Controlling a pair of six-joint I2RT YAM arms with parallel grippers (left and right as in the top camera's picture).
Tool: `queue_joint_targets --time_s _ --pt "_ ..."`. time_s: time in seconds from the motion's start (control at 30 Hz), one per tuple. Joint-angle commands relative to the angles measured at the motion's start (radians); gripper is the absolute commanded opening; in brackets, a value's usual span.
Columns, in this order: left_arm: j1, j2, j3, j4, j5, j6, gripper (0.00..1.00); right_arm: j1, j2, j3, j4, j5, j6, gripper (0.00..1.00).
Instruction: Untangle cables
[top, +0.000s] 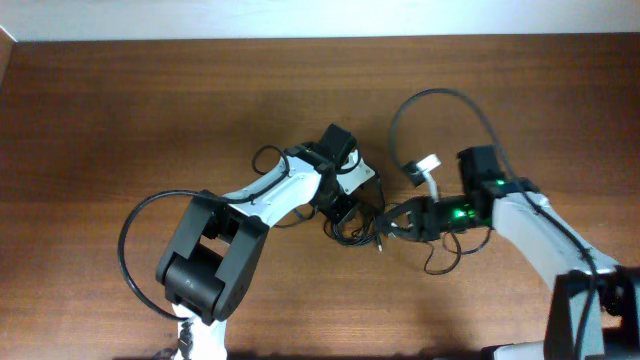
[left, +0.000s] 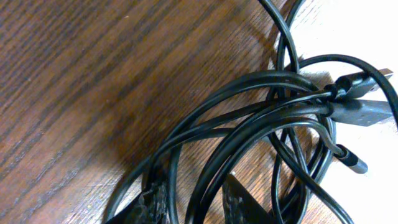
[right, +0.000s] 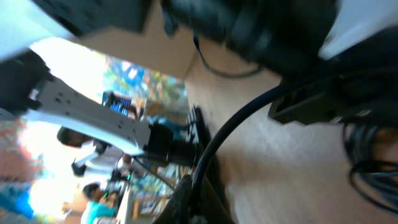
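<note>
The cables (top: 355, 228) lie in a black tangle at the table's middle, between both arms. One long loop (top: 440, 93) is the right arm's own wire, and the white piece is on my right gripper. My left gripper (top: 345, 212) sits over the tangle. In the left wrist view its fingers (left: 155, 205) stand close on either side of two cable strands (left: 208, 180), with the left gripper (left: 198, 205) part open. A flat plug (left: 364, 112) and a small barrel plug (left: 354, 163) lie at the right. My right gripper (top: 385, 228) is shut on one cable (right: 249, 115), which runs out of the right gripper (right: 198, 199).
Brown wooden table (top: 120, 120) all round, with a pale wall edge (top: 300, 18) along the back. The arms' own thicker black wires loop beside the left arm (top: 135, 225) and over the right arm (top: 445, 262).
</note>
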Motion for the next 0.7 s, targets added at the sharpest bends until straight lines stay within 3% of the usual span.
queue_joint_targets --time_s 0.0,0.13,0.23,0.27,0.37,0.43,0.47,0.53,0.67 --pt "-0.006 0.023 -0.005 0.004 -0.002 -0.035 0.34 -0.108 -0.026 0.004 -0.020 0.013 -0.010 0.04" --pt "-0.005 -0.029 0.055 -0.003 0.022 -0.084 0.43 -0.217 -0.026 0.004 -0.116 0.388 0.014 0.04" --pt "-0.005 -0.102 0.093 -0.002 0.021 -0.135 0.53 -0.265 -0.025 0.004 -0.110 0.680 0.190 0.04" --pt "-0.005 -0.119 0.093 -0.008 0.015 -0.138 0.60 -0.266 -0.025 0.004 -0.102 0.795 0.251 0.10" --pt "-0.005 -0.121 0.090 -0.060 -0.108 -0.192 0.64 -0.266 -0.025 0.004 -0.098 0.951 0.345 0.53" --pt "-0.005 -0.121 0.088 -0.084 -0.224 -0.250 0.65 -0.266 -0.025 0.004 -0.098 0.960 0.349 0.69" --pt "-0.005 -0.121 0.083 -0.082 -0.289 -0.290 0.66 -0.266 -0.025 0.004 -0.098 0.972 0.353 0.90" --pt "-0.005 -0.118 0.071 -0.073 -0.322 -0.316 0.70 -0.266 -0.025 0.004 -0.098 1.053 0.412 0.96" --pt "-0.007 -0.084 0.055 -0.071 -0.317 -0.315 0.73 -0.266 -0.025 0.004 -0.075 1.251 0.515 0.98"
